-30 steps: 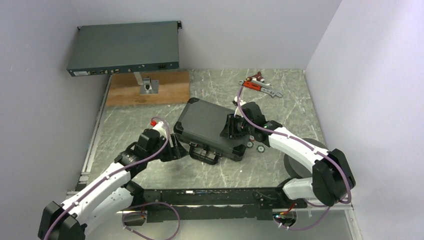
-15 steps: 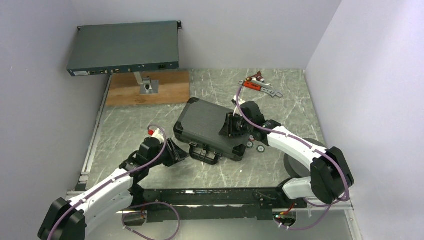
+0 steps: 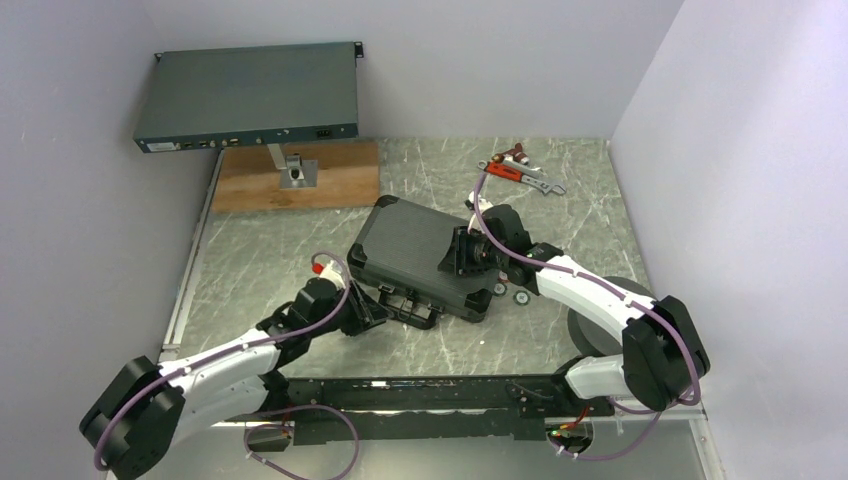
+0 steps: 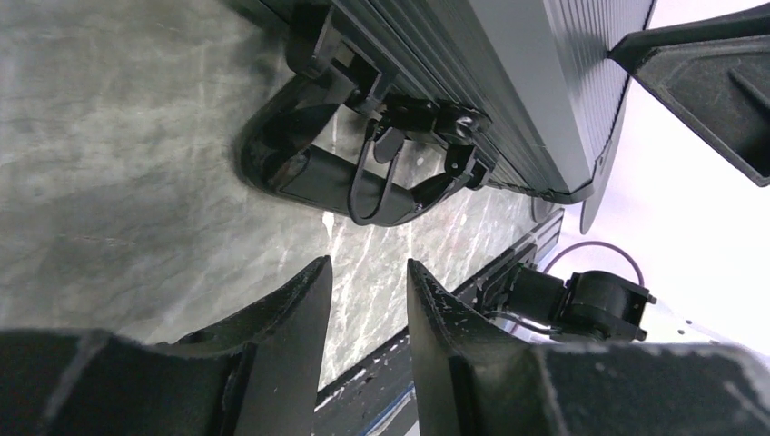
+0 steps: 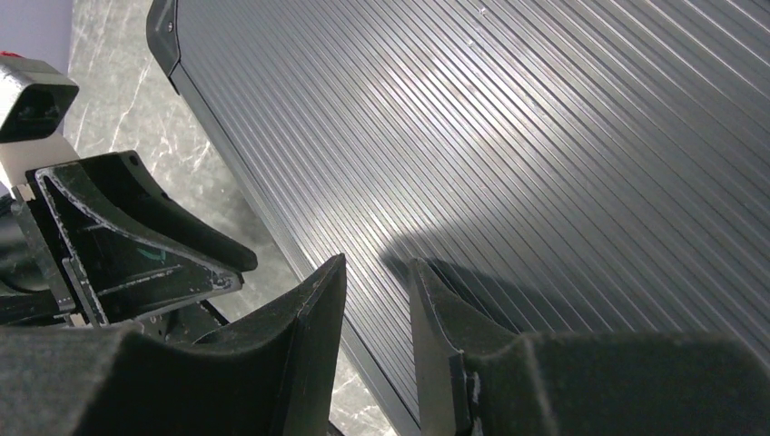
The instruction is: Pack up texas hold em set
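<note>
Closed black poker case (image 3: pixel 415 255), flat on the counter (image 3: pixel 580 215)
Ribbed lid up, set askew mid-counter, handle (image 4: pixel 313 177) toward the near edge; two small round chips (image 3: pixel 522 298) just beside its near right corner.

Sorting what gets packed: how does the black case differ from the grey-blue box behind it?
The black case has a ribbed lid; the grey-blue box is smooth. The case lies on the table; the box sits raised on a stand above a wooden board. The case has a carry handle at its near edge; the box has ports along its front. Both are flat and rectangular.
</note>
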Action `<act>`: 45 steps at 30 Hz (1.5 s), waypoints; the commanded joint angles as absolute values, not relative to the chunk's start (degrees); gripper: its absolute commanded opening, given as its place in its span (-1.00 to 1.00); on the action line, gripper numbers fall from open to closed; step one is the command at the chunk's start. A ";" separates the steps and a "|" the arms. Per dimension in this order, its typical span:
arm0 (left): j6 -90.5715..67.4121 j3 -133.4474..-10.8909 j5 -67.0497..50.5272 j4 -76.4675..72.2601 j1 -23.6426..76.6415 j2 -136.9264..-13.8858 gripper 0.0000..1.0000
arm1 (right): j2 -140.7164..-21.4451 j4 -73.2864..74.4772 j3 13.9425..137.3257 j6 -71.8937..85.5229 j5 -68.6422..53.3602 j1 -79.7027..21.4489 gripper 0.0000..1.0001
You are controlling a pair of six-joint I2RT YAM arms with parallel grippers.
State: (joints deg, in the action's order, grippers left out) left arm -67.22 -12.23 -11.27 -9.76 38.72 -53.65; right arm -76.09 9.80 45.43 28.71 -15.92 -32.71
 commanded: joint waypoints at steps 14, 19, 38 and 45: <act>-72.95 -11.45 -3.10 -19.64 43.54 -59.30 -0.30 | -79.33 22.15 40.80 26.28 -11.34 -32.52 -0.29; -73.37 -11.06 -2.45 -20.80 43.63 -61.15 -0.26 | -79.53 22.06 40.83 26.19 -11.34 -32.52 -0.29; -72.70 -12.74 -3.85 -27.99 45.79 -68.59 -0.25 | -79.58 21.84 40.44 26.19 -11.51 -32.52 -0.30; -72.60 -13.50 -3.67 -29.97 45.79 -70.71 -0.30 | -79.64 21.84 40.35 26.28 -11.51 -32.52 -0.30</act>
State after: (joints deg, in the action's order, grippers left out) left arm -72.69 -11.60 -3.81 -25.96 45.50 -69.89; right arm -76.01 8.91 44.97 28.69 -16.05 -32.71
